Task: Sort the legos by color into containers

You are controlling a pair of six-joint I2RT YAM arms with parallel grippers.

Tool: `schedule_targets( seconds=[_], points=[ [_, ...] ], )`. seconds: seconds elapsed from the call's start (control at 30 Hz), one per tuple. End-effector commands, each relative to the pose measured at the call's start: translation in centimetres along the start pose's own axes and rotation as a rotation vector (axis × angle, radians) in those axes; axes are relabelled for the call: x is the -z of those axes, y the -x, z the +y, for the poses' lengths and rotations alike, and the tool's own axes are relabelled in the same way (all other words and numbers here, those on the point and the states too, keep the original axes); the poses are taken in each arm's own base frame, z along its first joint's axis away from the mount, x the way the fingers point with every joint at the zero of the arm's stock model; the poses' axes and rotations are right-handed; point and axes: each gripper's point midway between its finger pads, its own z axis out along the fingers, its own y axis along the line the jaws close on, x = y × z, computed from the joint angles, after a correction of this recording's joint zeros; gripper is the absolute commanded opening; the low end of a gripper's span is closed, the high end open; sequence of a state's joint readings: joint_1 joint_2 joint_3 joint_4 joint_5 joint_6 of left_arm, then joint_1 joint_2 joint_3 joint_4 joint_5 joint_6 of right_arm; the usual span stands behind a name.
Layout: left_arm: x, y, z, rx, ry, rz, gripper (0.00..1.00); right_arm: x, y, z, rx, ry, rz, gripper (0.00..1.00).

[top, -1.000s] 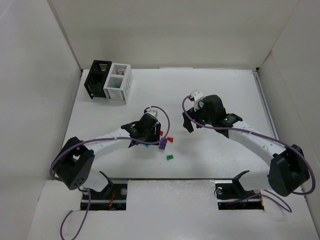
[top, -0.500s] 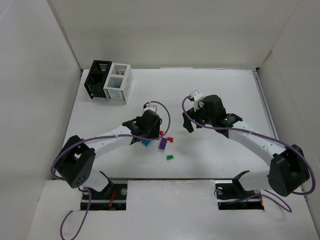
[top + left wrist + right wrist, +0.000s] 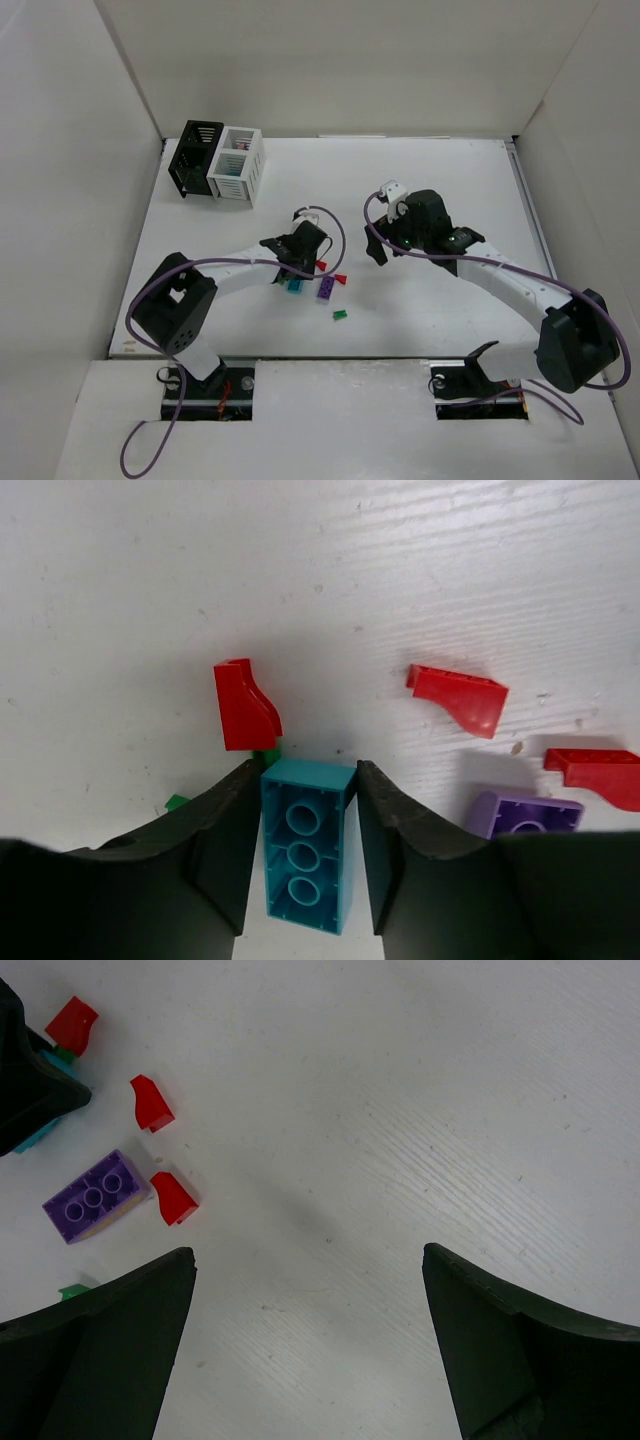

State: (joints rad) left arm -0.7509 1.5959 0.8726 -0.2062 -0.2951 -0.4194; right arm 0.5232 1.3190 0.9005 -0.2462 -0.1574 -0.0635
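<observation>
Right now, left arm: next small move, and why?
Probably lift straight up: the left jaws sit against both long sides of the teal brick, and a red wedge lies just beyond its far end, so sliding forward could knock it.

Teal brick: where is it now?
Left wrist view, bottom centre: teal brick between the left pincer's jaws, a red wedge just beyond it, purple brick to the view's right.

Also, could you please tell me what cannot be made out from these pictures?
Top view: what lies in the black bin and white bin; too small, behind slats.
Left wrist view: a green piece, mostly hidden by a finger.
Left wrist view: whether the left gripper truly clamps the teal brick it flanks.
</observation>
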Motion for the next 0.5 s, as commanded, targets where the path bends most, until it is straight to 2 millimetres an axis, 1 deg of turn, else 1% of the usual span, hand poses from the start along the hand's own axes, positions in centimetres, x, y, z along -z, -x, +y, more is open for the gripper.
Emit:
schedule_targets(
  seconds=[0.0, 0.03, 0.07, 0.13, 0.17, 0.2, 0.23, 0.27, 0.3, 0.33, 0.37, 0.4, 0.43, 0.47],
  points=[
    [0.7, 1.4, -0.4, 0.009, -0.011, -0.032, 0.35, 0.3, 1.5, -0.2, 0.016, -0.004, -0.057, 1.0],
    [0.7, 1.3, -0.6, 0.019, -0.02, -0.027, 0.3, 0.3, 1.5, -0.2, 0.016, -0.004, -0.057, 1.0],
    [1.0, 1.4, -0.5, 0.029, -0.021, -0.027, 0.29, 0.3, 1.5, -0.2, 0.016, -0.004, -0.057, 1.0],
    [1.2, 1.1, -0.5, 0.029, -0.031, -0.023, 0.29, 0.3, 1.5, -0.2, 0.016, -0.004, -0.057, 1.0],
    [1.6, 1.4, -0.6, 0.046, -0.037, -0.034, 0.29, 0.3, 1.5, -0.2, 0.016, -0.004, -0.057, 1.0],
    [1.9, 1.3, -0.4, 0.043, -0.033, -0.027, 0.28, 0.3, 1.5, -0.2, 0.016, -0.004, -0.057, 1.0],
    [2.6, 1.9, -0.5, 0.06, -0.042, -0.043, 0.28, 0.3, 1.5, -0.2, 0.016, -0.004, -0.057, 1.0],
    [2.6, 1.6, -0.4, 0.066, -0.038, -0.034, 0.28, 0.3, 1.5, -0.2, 0.016, -0.004, -0.057, 1.0],
    [3.5, 2.7, -0.6, 0.086, -0.053, -0.061, 0.28, 0.3, 1.5, -0.2, 0.016, -0.004, -0.057, 1.0],
    [4.0, 3.2, -0.7, 0.091, -0.061, -0.074, 0.28, 0.3, 1.5, -0.4, 0.015, -0.013, -0.057, 1.0],
    [4.6, 4.3, -0.6, 0.102, -0.059, -0.108, 0.28, 0.3, 1.5, -0.4, 0.015, -0.013, -0.057, 1.0],
    [5.3, 4.9, -0.4, 0.112, -0.061, -0.136, 0.28, 0.6, 1.8, -0.7, 0.012, -0.021, -0.068, 1.0],
    [5.9, 6.9, 0.1, 0.149, -0.056, -0.185, 0.28, 0.6, 1.8, -1.0, 0.011, -0.035, -0.067, 1.0],
    [6.3, 7.9, 0.6, 0.158, -0.06, -0.2, 0.28, 0.6, 1.8, -1.2, 0.011, -0.047, -0.066, 1.0]
  ],
)
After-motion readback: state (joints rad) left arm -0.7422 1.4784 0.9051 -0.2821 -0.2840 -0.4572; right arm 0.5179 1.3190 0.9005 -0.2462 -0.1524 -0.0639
